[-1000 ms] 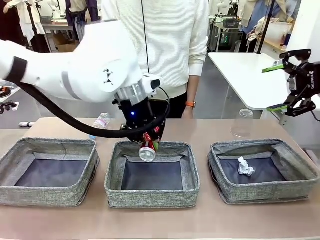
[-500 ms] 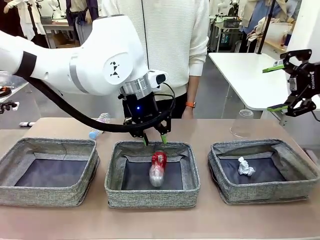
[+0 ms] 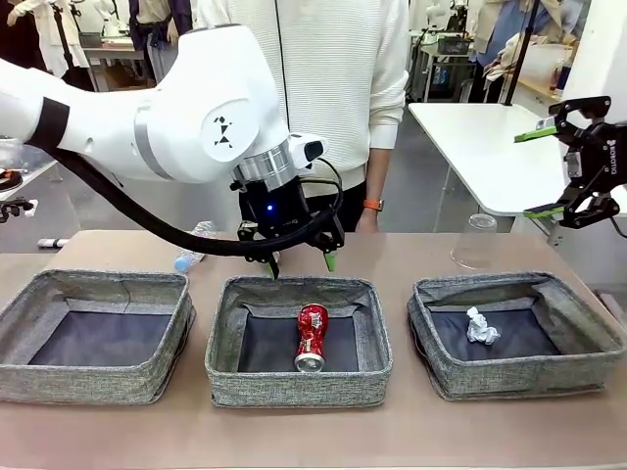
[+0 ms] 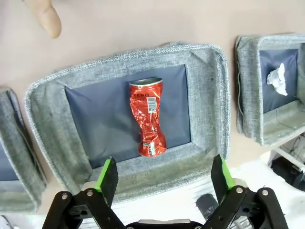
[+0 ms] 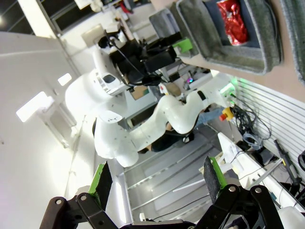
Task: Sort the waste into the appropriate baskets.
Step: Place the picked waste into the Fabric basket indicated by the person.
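The left-hand grey woven-fabric basket (image 3: 93, 384) has nothing on its dark floor. Just behind it a small clear blue-capped bottle (image 3: 196, 240) lies on the brown table (image 3: 411, 431). The left gripper (image 3: 304, 264) hangs over the far rim of the middle grey woven basket (image 3: 294, 387) with its green-padded jaws spread wide and nothing between them. The dented red can (image 3: 313, 336) lies on its side on that basket's floor, so this drop looks finished. A clear plastic cup (image 3: 477, 242) stands upside down on the table, beyond the right-hand grey woven basket (image 3: 519, 377), which holds a crumpled white paper ball (image 3: 481, 326). The right gripper (image 3: 537, 171) is raised well clear at the far right, jaws fully apart and empty.

Two items seem left to sort — the bottle and the cup. The next move likely calls for a lift clear of the rim, then a reach to the bottle nearby — a light, round thing that may roll under the pads.
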### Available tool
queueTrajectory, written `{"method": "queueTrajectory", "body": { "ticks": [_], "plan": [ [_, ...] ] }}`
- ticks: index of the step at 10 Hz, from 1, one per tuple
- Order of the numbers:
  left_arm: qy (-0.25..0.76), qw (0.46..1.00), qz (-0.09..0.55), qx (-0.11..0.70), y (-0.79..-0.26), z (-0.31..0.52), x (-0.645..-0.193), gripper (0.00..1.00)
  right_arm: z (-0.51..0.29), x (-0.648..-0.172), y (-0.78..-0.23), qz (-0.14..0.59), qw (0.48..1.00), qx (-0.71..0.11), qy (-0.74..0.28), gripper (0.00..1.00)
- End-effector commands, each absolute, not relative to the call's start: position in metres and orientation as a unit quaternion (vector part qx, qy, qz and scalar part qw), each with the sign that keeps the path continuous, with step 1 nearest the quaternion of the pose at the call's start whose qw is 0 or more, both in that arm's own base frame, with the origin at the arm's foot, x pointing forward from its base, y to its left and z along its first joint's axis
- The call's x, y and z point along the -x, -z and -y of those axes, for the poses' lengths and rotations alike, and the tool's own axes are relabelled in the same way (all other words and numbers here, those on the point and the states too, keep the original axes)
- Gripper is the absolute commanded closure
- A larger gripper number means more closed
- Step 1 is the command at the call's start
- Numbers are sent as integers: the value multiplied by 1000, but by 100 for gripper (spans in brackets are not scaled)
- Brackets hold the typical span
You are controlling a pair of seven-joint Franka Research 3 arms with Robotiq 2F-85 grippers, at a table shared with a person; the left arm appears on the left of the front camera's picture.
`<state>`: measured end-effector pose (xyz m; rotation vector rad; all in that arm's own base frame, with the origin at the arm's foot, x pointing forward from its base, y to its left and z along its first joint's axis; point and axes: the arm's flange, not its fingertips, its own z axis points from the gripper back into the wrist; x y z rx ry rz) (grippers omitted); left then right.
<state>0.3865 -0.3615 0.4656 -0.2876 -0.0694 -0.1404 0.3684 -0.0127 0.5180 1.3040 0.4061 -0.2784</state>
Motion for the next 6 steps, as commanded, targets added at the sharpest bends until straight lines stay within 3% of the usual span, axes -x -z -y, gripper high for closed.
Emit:
{"method": "queueTrajectory", "body": {
  "ticks": [1, 4, 6],
  "plan": [
    [79, 982, 16, 173, -487, 341, -389, 0, 12, -368, -522, -189, 760, -608, 131, 0],
    [161, 928, -28, 334, -576, 201, -386, 0, 12, -368, -522, -189, 760, -608, 131, 0],
    [197, 862, -49, 465, -603, 94, -369, 0, 12, -368, -522, -189, 760, -608, 131, 0]
  ]
}}
